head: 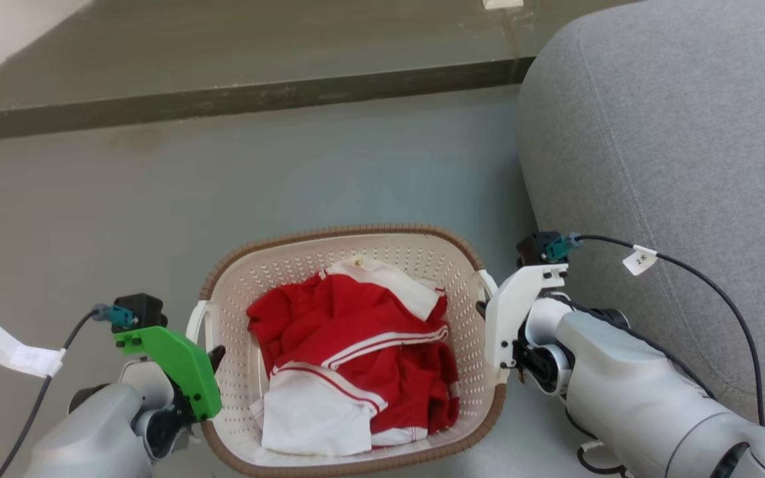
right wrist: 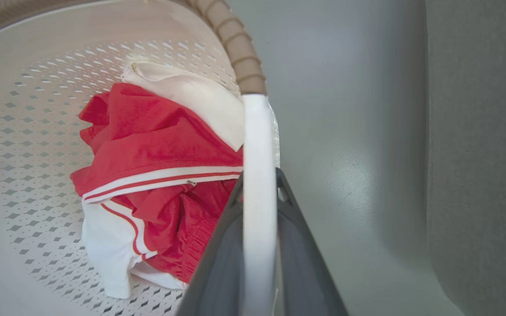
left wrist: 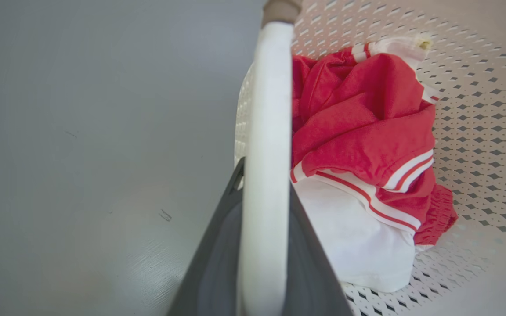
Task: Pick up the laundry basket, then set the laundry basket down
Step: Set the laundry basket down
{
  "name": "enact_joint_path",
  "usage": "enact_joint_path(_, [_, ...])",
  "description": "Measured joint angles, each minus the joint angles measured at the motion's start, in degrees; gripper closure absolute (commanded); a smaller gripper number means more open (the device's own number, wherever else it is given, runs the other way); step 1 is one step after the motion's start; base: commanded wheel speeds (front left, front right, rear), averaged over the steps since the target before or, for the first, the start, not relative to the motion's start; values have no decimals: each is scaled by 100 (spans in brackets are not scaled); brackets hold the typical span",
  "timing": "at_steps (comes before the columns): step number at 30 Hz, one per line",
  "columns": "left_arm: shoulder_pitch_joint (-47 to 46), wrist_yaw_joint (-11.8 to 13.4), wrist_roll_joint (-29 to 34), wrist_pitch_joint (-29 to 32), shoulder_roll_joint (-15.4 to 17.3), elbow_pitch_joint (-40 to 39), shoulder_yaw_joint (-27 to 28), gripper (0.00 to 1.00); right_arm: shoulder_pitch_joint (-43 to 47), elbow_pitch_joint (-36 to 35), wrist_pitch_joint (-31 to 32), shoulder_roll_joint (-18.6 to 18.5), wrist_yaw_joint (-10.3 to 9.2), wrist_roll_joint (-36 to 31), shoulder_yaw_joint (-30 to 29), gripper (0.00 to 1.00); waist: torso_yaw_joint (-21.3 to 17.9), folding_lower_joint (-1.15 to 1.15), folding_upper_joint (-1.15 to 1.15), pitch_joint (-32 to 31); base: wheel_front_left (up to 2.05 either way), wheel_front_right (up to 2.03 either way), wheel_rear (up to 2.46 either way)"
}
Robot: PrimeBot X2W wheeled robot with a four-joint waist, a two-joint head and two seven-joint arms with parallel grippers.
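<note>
The laundry basket (head: 389,255) is cream-white with perforated walls and a brown woven-look rim, and sits low in the middle of the head view between my two arms. Red and white clothes (head: 349,345) lie in it. My left gripper (head: 213,355) is shut on the basket's left white handle (left wrist: 268,109), its dark fingers (left wrist: 218,245) on either side of the bar. My right gripper (head: 482,309) is shut on the right white handle (right wrist: 257,140) in the same way. Whether the basket rests on the floor or hangs above it cannot be told.
A large grey upholstered cushion (head: 675,133) stands close on the right, next to my right arm. Grey floor (head: 157,212) spreads ahead and to the left, ending at a dark step (head: 223,99). A cable with a white tag (head: 14,348) trails from my left wrist.
</note>
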Motion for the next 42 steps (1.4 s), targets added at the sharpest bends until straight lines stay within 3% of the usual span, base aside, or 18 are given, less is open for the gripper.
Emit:
enact_joint_path(25, [-699, 0, 220, -820, 533, -576, 56, 100, -575, -311, -1107, 38, -298, 0, -24, 100, 111, 0, 0, 1653, 0, 0, 0])
enact_joint_path(42, [-1186, 2, 313, -1413, 812, -959, 41, 100, -981, -415, -1831, 26, -390, 0, -38, 100, 222, 1, 0, 2968, 0, 0, 0])
